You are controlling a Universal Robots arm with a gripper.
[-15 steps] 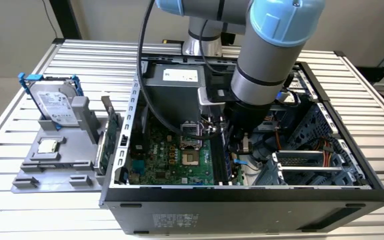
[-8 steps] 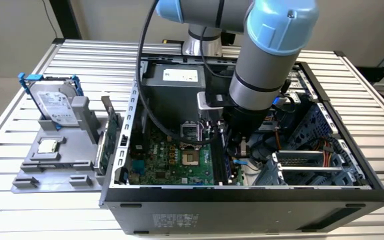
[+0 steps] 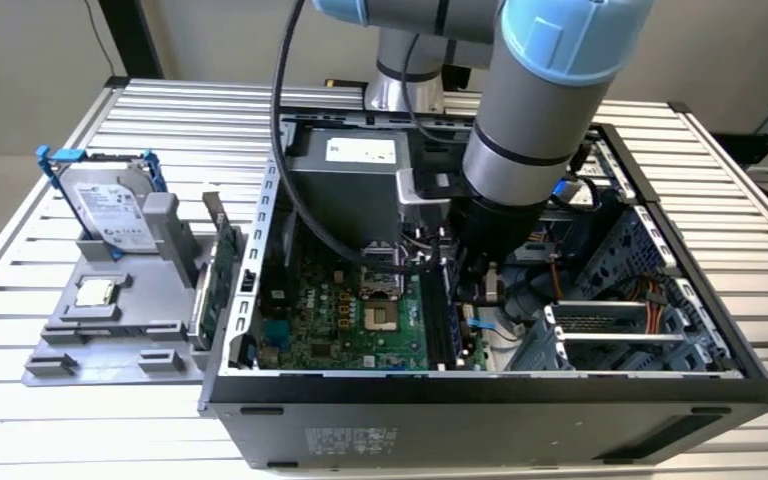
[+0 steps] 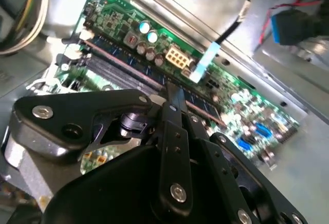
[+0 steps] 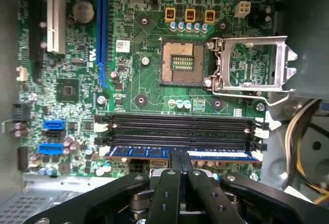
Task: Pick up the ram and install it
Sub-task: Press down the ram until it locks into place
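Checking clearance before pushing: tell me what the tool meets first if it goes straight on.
The tool is shut on the ram, which sits over a black slot; that slot likely comes first.

The arm reaches steeply down, wrist vertical, its gripper (image 5: 180, 158) with fingers (image 5: 175, 163) closed on the ram.

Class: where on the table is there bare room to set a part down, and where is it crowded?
Free: the slatted table in front of the grey tray. Crowded: inside the case, where the hand grips the ram.
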